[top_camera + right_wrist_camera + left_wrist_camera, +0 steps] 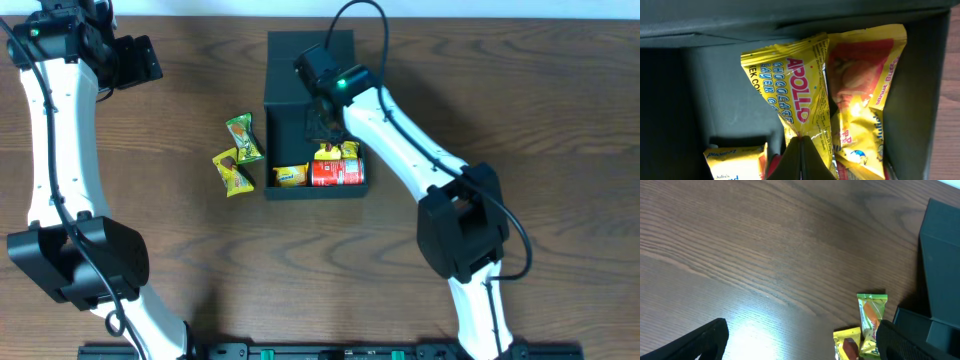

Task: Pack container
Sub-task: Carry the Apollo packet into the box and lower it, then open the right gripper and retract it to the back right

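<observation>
The dark wood table (180, 110) carries the black container (288, 110) at its centre, lid open. Inside it, the right end effector (801, 152) is pinched on a yellow Apollo packet (790, 85). A green-tipped packet (243, 138) and a second packet (232, 172) lie just left of the container, long axes roughly along its wall. They are nearer the right end effector than the left one, which is spread wide and empty.

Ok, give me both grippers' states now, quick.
Left gripper: open, holding nothing.
Right gripper: shut on the yellow Apollo packet, inside the black container.
</observation>
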You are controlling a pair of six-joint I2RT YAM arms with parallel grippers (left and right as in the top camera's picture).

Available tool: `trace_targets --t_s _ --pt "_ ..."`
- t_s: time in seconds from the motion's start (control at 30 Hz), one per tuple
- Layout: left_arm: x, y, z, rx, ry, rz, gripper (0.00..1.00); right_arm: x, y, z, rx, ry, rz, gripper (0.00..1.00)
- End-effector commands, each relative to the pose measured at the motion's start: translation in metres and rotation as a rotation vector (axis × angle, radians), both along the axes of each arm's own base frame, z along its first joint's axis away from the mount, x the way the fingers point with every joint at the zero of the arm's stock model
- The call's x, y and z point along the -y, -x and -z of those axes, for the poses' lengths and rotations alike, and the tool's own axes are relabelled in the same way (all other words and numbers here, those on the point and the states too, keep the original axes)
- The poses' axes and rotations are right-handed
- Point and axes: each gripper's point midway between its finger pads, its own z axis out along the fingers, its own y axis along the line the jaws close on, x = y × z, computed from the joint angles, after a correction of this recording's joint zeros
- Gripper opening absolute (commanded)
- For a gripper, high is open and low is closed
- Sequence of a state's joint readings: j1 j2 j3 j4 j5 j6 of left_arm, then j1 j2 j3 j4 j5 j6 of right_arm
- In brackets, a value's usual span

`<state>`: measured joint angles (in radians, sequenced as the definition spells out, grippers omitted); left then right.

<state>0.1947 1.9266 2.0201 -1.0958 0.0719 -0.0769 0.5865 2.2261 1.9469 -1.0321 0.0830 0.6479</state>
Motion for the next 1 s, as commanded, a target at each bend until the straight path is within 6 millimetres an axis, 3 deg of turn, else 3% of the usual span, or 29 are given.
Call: trace_targets --t_s 0.0,0.27,0.37,0.4,0.43,0.47,0.57,0.63,0.73,0.8,0.87,0.9,0.97 --pt "-0.001 -0.001 0.008 -0.021 -0.001 0.008 0.95 0.000 0.002 0.003 0.029 0.050 0.023 0.02" --pt "-0.001 -0.001 0.008 -0.023 0.000 0.008 0.95 0.003 0.002 0.007 0.033 0.069 0.025 0.05" --pt "-0.001 0.000 0.009 -0.026 0.000 0.008 0.95 0.003 0.002 0.007 0.034 0.068 0.025 0.02" --pt "-0.001 0.000 0.009 -0.026 0.000 0.008 0.95 0.003 0.002 0.007 0.034 0.069 0.022 0.06" --pt "-0.001 0.000 0.009 -0.027 0.000 0.008 0.96 0.003 0.002 0.007 0.034 0.070 0.021 0.21" --pt "-0.001 0.000 0.009 -0.028 0.000 0.008 0.95 0.003 0.002 0.007 0.033 0.070 0.020 0.30" --pt "0.000 0.002 0.010 -0.035 0.003 0.008 0.95 0.003 0.002 0.007 0.034 0.070 0.018 0.34" --pt "0.001 0.004 0.011 -0.044 0.010 0.011 0.95 0.004 0.000 0.000 0.043 0.064 0.014 0.31" --pt "0.012 0.008 0.013 -0.060 0.062 0.035 0.96 0.003 -0.010 -0.034 0.095 0.034 -0.006 0.27" --pt "0.022 0.011 0.017 -0.074 0.106 0.058 0.96 0.003 -0.019 -0.071 0.166 0.002 -0.033 0.29" --pt "0.035 0.012 0.026 -0.094 0.129 0.085 0.96 0.009 -0.029 -0.116 0.265 -0.020 -0.064 0.37" --pt "0.048 0.013 0.038 -0.112 0.143 0.111 0.96 0.023 -0.035 -0.149 0.345 -0.016 -0.043 0.44" --pt "0.072 0.013 0.060 -0.139 0.170 0.162 0.96 0.056 -0.041 -0.190 0.444 0.007 0.022 0.52"
